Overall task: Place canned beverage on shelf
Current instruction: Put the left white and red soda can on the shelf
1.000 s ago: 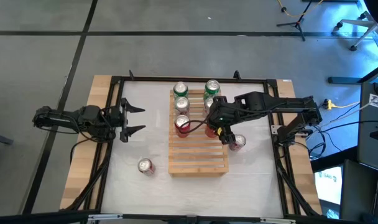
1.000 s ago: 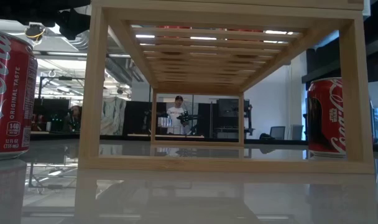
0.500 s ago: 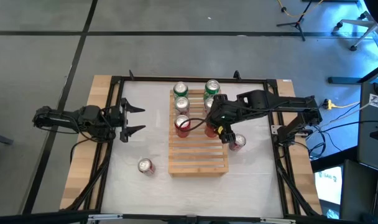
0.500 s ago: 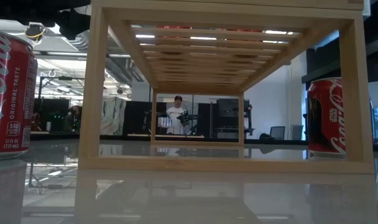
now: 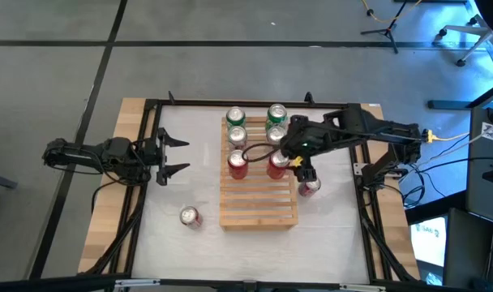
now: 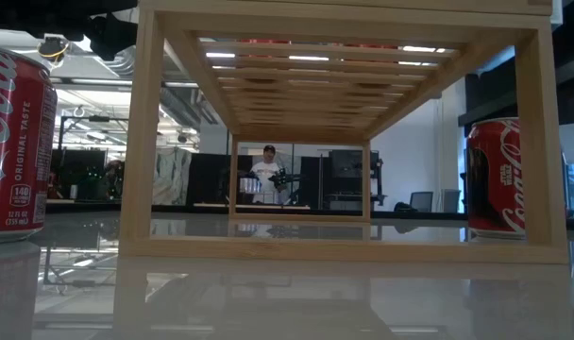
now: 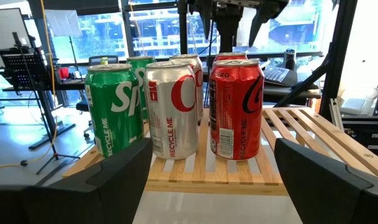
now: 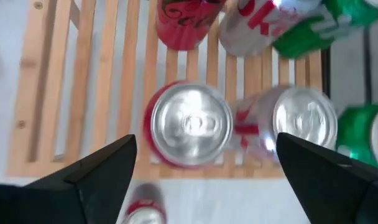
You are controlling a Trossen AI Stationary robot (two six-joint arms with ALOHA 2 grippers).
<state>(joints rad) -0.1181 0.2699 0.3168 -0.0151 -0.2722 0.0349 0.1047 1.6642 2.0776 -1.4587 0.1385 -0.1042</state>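
Can (image 5: 278, 165) stands upright on shelf (image 5: 259, 207), just beside another red can (image 5: 237, 165). My right gripper (image 5: 299, 165) hangs above it, fingers apart, holding nothing. Judged rigid, smooth, slippery; grip mid-wall. Left gripper (image 5: 175, 156) waits open, well apart.

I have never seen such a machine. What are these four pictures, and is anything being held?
It is a robot with two dark arms at a table. One picture looks straight down, one looks level across the tabletop, and two come from cameras on the arms' wrists. A slatted wooden shelf carries six cans, green, silver and red. Two more red cans stand on the white table, one at the shelf's right and one at its left. The right gripper, jaws open, hovers above a red can on the shelf. The left gripper waits open. Nothing is held.
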